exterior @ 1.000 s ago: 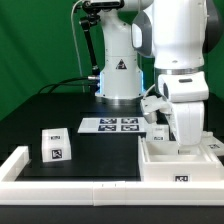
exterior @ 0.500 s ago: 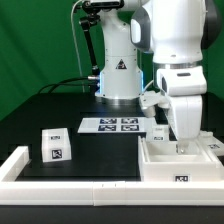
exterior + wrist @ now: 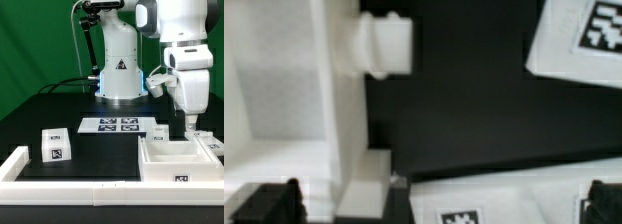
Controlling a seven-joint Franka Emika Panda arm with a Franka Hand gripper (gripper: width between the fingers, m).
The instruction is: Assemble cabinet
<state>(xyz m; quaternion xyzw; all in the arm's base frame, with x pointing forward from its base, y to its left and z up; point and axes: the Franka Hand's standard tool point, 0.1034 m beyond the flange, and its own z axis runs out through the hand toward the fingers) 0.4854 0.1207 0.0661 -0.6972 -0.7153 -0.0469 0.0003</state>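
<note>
One gripper: fingers spread wide and pinching nothing, hanging just above the far rim of the cabinet body.
Cabinet body: below the gripper and off to one side, open side up on the worktop. It seems to sit against the long low rail, probably so that it cannot slide when parts are pushed into it.
Body wall: seen by the wrist view from above, its edge lying between the gripper's spread fingers, nearer one finger than the other.
Peg: a round stub on the wall's outer face, ahead of the gripper, likely a seat for a door piece.
Tagged piece: flat on the dark worktop just beside the wall, under the gripper's open span. Judging from where it lies, it looks like the next part to pick up.
Small block: well apart from the gripper, toward the exterior view's left, upright with its tags facing outward where a camera can read them.
Marker board: flat on the worktop, near the gripper but lower, toward the exterior view's left.
Step in hand: apparently between grasps, with the gripper free over the body's edge.
</note>
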